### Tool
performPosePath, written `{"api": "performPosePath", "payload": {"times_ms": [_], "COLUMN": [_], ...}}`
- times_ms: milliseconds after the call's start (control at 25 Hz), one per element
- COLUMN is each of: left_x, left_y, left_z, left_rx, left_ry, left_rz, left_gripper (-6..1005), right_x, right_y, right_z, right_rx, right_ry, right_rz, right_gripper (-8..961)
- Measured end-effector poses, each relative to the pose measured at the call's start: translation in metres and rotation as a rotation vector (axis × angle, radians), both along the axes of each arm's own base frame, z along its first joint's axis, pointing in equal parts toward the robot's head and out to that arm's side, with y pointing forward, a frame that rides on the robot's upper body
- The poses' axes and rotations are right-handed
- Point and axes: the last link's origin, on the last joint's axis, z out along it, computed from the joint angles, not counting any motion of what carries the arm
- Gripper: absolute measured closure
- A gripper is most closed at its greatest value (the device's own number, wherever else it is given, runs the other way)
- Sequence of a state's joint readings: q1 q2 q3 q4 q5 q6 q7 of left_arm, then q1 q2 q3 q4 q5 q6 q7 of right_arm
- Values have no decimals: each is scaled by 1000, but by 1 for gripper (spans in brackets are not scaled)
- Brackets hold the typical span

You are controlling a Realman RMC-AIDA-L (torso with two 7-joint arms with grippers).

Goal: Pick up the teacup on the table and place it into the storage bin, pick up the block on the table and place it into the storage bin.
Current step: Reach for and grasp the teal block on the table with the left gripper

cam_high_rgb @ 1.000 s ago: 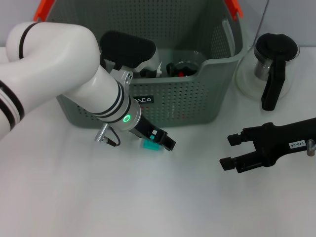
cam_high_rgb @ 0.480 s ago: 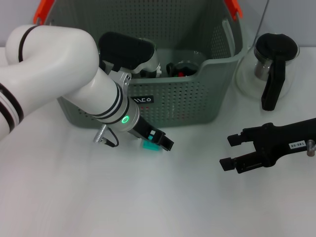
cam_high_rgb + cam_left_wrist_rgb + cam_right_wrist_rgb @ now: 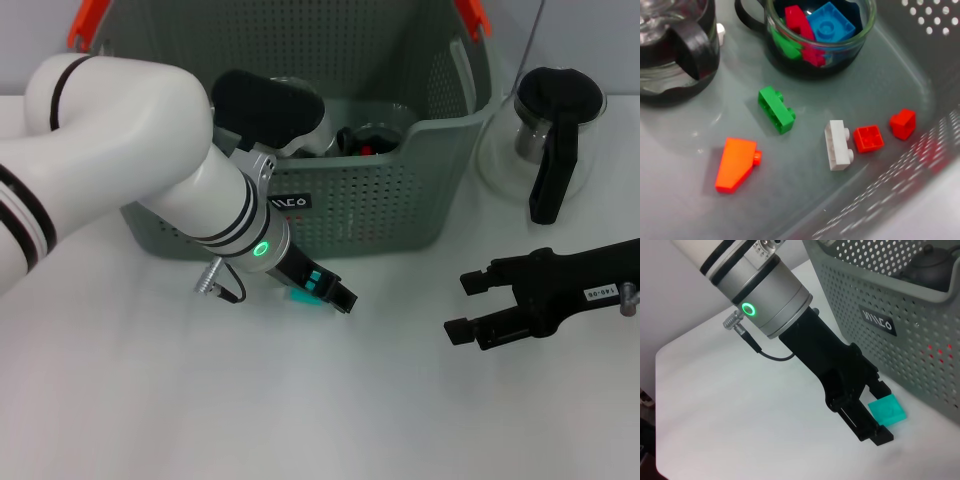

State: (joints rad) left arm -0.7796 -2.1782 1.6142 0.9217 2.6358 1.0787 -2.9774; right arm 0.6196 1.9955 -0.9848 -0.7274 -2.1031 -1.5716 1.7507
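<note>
The left pincer (image 3: 879,416) is sitting open around the block (image 3: 887,410); small, hard, light, so pinching its flat sides looks best.

L arm reaches down to table, L gripper (image 3: 325,291) low, fingers spread. R gripper (image 3: 468,307) parked at right, jaws apart.

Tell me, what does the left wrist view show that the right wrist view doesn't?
The left wrist view looks inside the storage bin: loose green, orange, white and red bricks on its floor, and a glass cup filled with more bricks. The right wrist view shows the left hand down on the table, its fingers either side of a teal block, beside the bin's labelled front. Both show the bin's perforated wall.
</note>
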Motion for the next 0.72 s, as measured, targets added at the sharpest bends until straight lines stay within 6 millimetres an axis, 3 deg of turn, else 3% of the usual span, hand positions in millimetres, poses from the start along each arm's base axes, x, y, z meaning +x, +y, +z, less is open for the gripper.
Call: {"api": "performPosePath", "payload": {"times_ms": [480,720], "left_x": [1,-1], "left_y": [1,1], "left_z": [-1,-1], "left_rx": [1,4], "left_ry": [12,29], "left_rz": [-16,-24], "left_gripper": [123,301], "right_x": [0,-1], "right_y": [1,1], "right_z": [0,0], "right_rx": [4,5], "right_ry": [-1,-1], "right_rz": [-1,1], "right_gripper": [32,32]}}
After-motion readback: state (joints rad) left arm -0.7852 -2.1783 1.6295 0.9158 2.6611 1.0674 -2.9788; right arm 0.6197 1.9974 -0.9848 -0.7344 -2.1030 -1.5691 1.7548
